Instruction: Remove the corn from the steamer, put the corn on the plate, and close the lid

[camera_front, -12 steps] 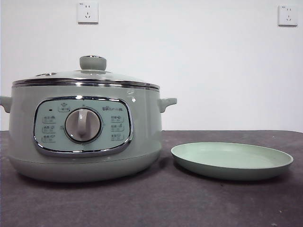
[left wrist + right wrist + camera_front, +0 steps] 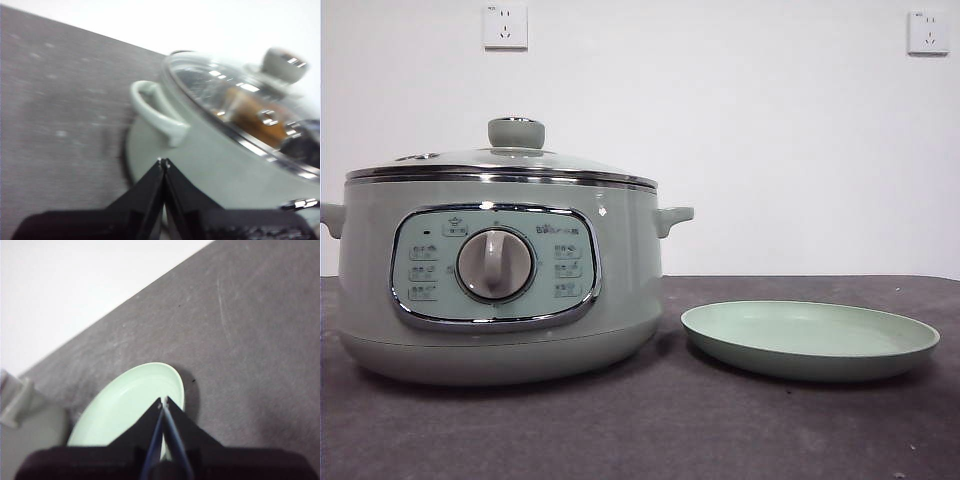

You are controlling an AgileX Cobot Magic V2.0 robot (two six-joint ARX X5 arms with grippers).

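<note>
The sage-green steamer stands at the left of the table with its glass lid on. Through the glass, the left wrist view shows the orange corn inside the steamer. The pale-green plate lies bare to the right of the pot. My left gripper is shut and holds nothing, beside the pot's side handle. Over the plate, my right gripper is shut with nothing in it. Neither gripper shows in the front view.
Dark grey table runs under both things. A white wall with two sockets stands behind. The pot's front panel carries a round knob.
</note>
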